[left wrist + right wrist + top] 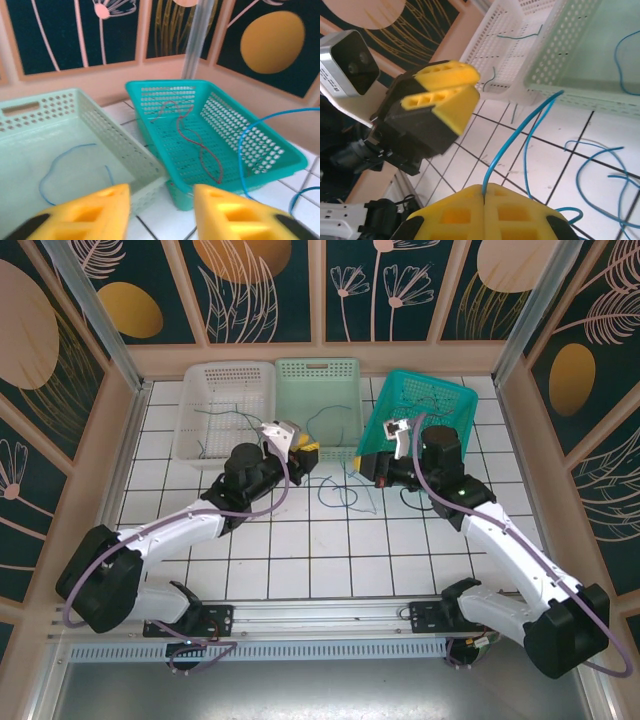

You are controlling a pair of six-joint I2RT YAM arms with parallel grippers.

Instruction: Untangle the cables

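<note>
Closest in, the right fingers (465, 217) are pressed flat together, and a blue cable (520, 132) comes straight out of the seam between them, pinched there. From the tips it rises away and to the right as two strands that meet near the wall of the pale green basket (560, 60). To the right of these fingers, slack blue loops (600, 167) lie on the white tiled counter (615, 125). Up and to their left sit the left fingers (442, 102), near the held cable but apart from it, between the right fingers and the corner of the white basket (485, 50). Thin greenish strands (520, 36) lie inside that white basket, and a second blue cable (622, 60) curls on the pale green basket's floor.

Seen from the left wrist, the left fingers stand apart with nothing between them. Straight ahead of their gap is the pale green basket's near corner, lower down than the fingers. Just right of it, close alongside, the teal basket (260, 150) holds a red-pink cable (200, 145) snaking along its floor. A blue strand (241, 155) arcs up beyond the right-hand finger, across the front of the teal basket's wall.

From above, both sets of fingers hang over the counter just short of the baskets, with the blue loops on the tiles between them and slightly nearer the arm bases.
</note>
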